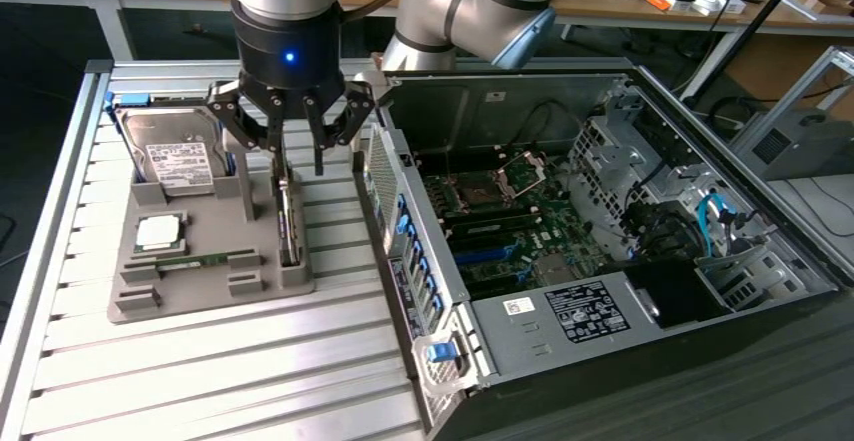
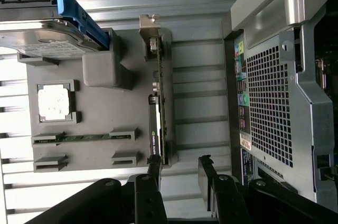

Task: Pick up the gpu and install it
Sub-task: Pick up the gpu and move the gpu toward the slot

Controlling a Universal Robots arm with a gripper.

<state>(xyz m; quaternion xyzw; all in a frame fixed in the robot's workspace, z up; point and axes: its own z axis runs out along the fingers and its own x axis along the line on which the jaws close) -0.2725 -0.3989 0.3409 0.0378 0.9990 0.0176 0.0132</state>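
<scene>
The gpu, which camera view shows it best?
The wrist view: the gpu stands on edge in the gray holder, its full length and metal bracket visible. In the exterior view it is a thin dark edge under the open gripper.

**Arm Reaches Down, Fingers Partly Open**

The robot arm (image 1: 467,11) bends over from the back of the exterior view. Its silver and black wrist (image 1: 283,21) stands straight up and down, with a small blue light glowing on it. The black gripper (image 1: 296,159) hangs under the wrist and points down. Its thin fingers (image 1: 319,146) are partly open. In the wrist view the gripper (image 2: 179,165) shows two dark fingers with a gap between them.
</scene>
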